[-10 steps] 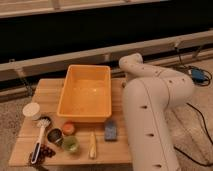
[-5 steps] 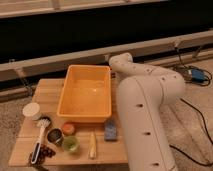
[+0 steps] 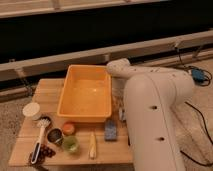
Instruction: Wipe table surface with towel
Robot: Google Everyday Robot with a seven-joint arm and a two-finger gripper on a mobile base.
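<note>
Towel: no whitish cloth can be made out anywhere on the table surface; if it is present it lies behind the robot arm, whose bulky white body covers the table's 3 o'clock side; the gripper is likewise hidden behind that arm, somewhere low by the right edge of the orange tub; its jaws read as pressed fully together, though what, if anything, they pinch cannot be told.

Around the tub, which fills the centre, sit a round white container at 9 o'clock, a dish brush and a cluster of dark grapes toward 8 o'clock, a small dark can, an orange cup, a green cup, a banana at 6 o'clock and a blue-grey sponge toward 5 o'clock.

Judging by the arm's reach down at the table's right side, the step in hand is probably reaching for or securing the towel; wiping does not look begun; the next move calls for pressing the cloth flat on bare planks and sweeping it without knocking the tub or sponge.
</note>
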